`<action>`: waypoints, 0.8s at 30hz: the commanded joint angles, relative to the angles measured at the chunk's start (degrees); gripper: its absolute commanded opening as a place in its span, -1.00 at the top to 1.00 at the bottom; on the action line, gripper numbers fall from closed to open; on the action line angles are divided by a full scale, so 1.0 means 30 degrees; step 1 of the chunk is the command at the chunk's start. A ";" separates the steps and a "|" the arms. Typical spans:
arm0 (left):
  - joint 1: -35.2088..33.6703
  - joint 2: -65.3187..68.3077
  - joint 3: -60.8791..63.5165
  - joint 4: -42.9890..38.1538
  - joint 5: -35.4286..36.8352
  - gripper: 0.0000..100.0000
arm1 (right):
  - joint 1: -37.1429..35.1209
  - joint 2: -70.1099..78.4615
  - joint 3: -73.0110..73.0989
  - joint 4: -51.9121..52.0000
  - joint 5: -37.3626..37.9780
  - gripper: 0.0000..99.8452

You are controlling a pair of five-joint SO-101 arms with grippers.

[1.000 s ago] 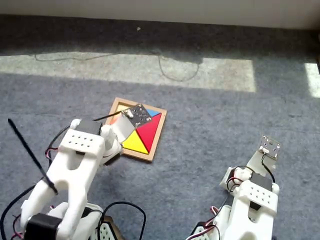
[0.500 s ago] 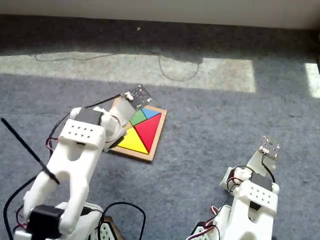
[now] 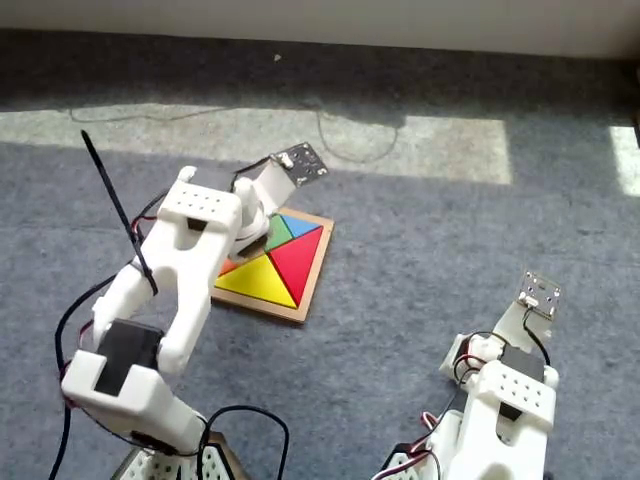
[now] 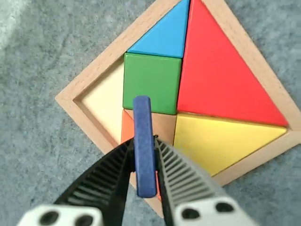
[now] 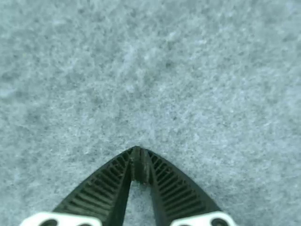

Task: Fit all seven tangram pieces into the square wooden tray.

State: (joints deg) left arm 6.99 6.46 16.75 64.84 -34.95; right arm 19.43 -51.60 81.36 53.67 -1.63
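Left arm [image 3: 190, 260] hangs over the left side of the wooden tray [image 3: 319, 268] and covers that part of it. Inside you can make out a red triangle [image 3: 298, 262], yellow triangle [image 3: 257, 283], green square [image 3: 277, 234], light blue triangle [image 3: 299, 226] and a sliver of orange [image 3: 228, 267] right beside the arm. Right arm [image 3: 510, 395] sits well apart on the grey carpet [image 3: 420, 240], thin cable [image 3: 345, 150] lying beyond the tray

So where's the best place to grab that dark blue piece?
By its two flat faces, from above. The dark blue piece is thin and held edge-on, so the left tool pinches those faces, leaving the far end free to lower into the bare gap in the tray.
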 commanded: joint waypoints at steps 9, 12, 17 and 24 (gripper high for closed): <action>-0.0396 0.2974 -0.4205 -0.0234 -0.0117 0.55 | 0.0366 -0.0132 0.0015 -0.0132 0.0176 0.99; -0.1040 0.3355 -0.5465 -0.0234 -0.0059 0.55 | 0.0366 -0.0132 0.0015 -0.0132 0.0176 0.99; -0.1890 0.4293 -0.7223 -0.0234 -0.0029 0.55 | 0.0337 -0.0132 0.0015 -0.0132 0.0176 0.99; -0.2828 0.5201 -0.8864 -0.0088 -0.0029 0.55 | 0.0337 -0.0132 0.0015 -0.0132 0.0176 0.99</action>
State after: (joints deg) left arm 0.22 22.73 -5.93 64.84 -34.95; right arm 19.43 -51.60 81.36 53.67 -1.63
